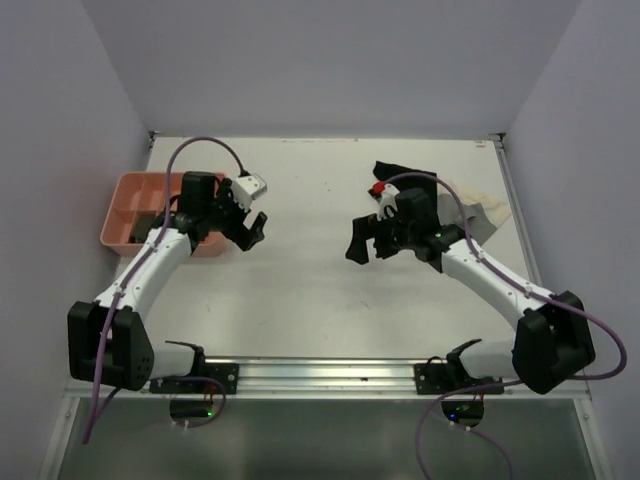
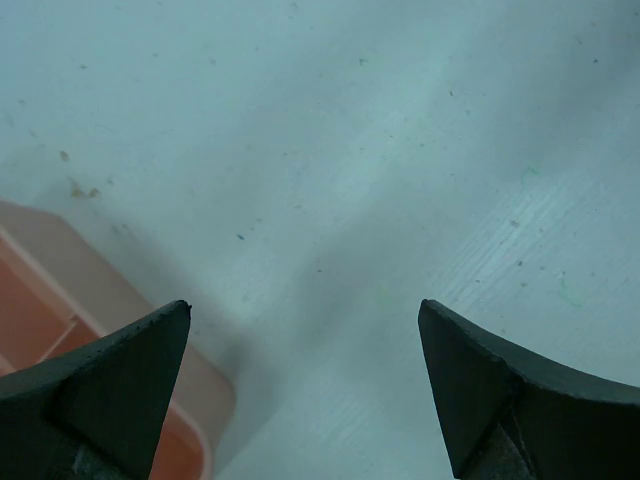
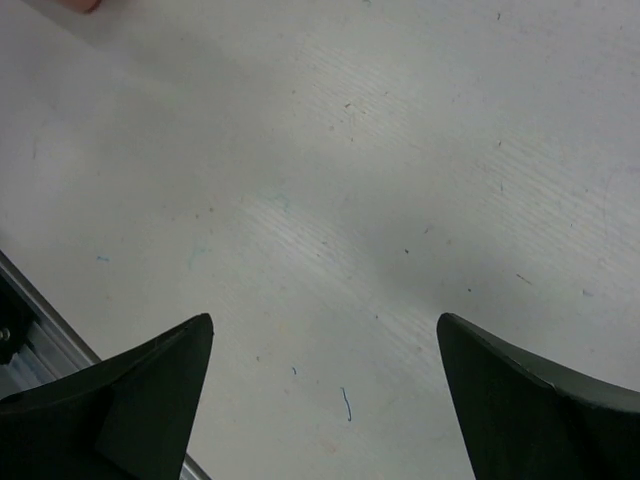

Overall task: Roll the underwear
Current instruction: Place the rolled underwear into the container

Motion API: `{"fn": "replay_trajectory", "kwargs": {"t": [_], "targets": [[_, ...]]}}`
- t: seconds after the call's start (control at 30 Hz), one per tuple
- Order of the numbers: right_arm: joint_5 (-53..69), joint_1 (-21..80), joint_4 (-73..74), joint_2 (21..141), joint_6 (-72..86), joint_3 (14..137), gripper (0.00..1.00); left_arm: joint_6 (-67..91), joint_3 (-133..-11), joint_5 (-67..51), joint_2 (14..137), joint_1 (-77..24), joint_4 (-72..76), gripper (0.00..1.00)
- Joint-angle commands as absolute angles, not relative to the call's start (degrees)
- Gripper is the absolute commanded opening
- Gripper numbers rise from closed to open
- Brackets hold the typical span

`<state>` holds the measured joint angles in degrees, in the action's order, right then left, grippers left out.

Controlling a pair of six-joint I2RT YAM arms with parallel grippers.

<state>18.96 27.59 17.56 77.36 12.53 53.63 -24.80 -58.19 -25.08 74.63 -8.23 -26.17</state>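
My left gripper (image 1: 250, 222) is open and empty above bare table, just right of a pink tray (image 1: 122, 190); its wrist view (image 2: 305, 320) shows only table and the tray's corner (image 2: 60, 290). My right gripper (image 1: 362, 245) is open and empty over the table's middle right; its wrist view (image 3: 325, 335) shows bare table. A dark bundle (image 1: 150, 222) lies in the tray, mostly hidden by the left arm; I cannot tell whether it is the dark brown underwear. No brown garment shows clearly elsewhere.
A black garment (image 1: 400, 172) lies at the back right behind the right arm. A grey-and-cream garment (image 1: 492, 212) lies near the right edge. The metal rail (image 1: 320, 372) runs along the near edge and shows in the right wrist view (image 3: 30, 345).
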Motion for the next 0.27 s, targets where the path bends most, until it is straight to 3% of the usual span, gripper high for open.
{"fn": "replay_trajectory", "kwargs": {"t": [0.0, 0.23], "targets": [[15.7, 27.6, 19.0, 73.0, 13.5, 49.1, 0.99, -19.7, -54.0, -26.4, 75.7, -10.8, -19.0, 1.00], [15.6, 27.7, 18.1, 70.3, 13.9, 44.4, 0.99, -19.2, -51.4, -27.2, 75.6, -12.0, -17.3, 1.00]]}}
